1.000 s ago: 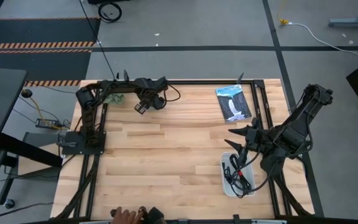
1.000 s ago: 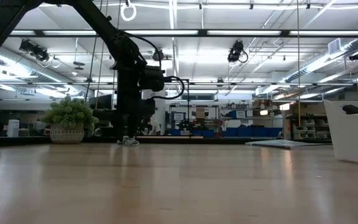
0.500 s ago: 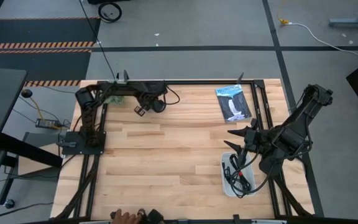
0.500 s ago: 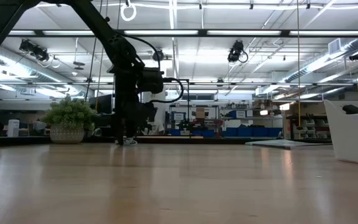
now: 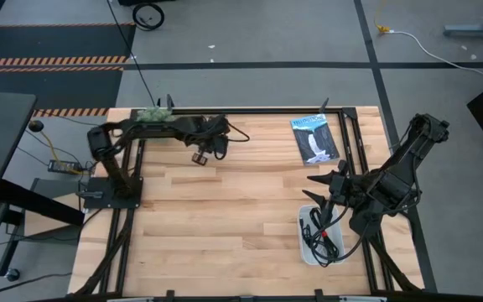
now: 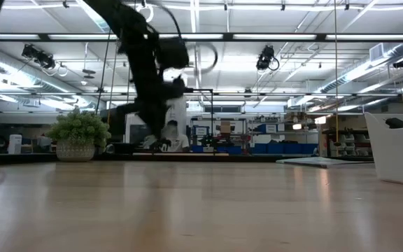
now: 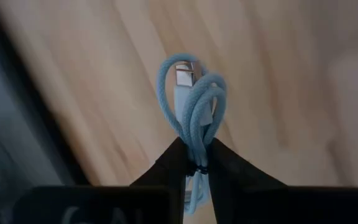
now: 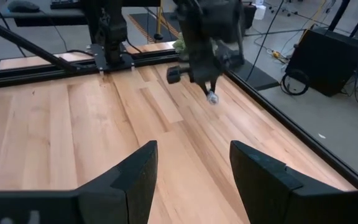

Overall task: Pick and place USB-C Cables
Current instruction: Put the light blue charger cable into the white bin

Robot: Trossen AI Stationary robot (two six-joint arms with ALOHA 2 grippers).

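A small light blue coiled USB-C cable (image 7: 193,102) is in my left gripper (image 5: 199,157), which is shut on it near the table's far edge, left of centre. The right wrist view shows the same cable (image 8: 212,97) below the left gripper's fingers. Black cables (image 5: 321,232) lie in a white bin (image 5: 306,252) at the near right. My right gripper (image 8: 191,180) stands open above the table beside the bin, with nothing between its fingers. My left gripper pinches the bundled strands at one end of the blue coil (image 7: 195,160) between its two fingertips. The fingers come from above, pointing down. The looped end with a silver plug (image 7: 184,77) hangs below the fingertips, clear of the table.
A flat black-and-blue packet (image 5: 315,138) lies at the far right of the table. A green plant ball in a pot (image 6: 79,136) stands at the far left edge. Black frame rails (image 5: 267,111) run along the far and side edges. Bare wood lies in the middle.
My left gripper has shut on the blue cable and risen with it, moving a little toward the table's right and near edge. The cable, which lay on the table, now hangs clear below the fingers.
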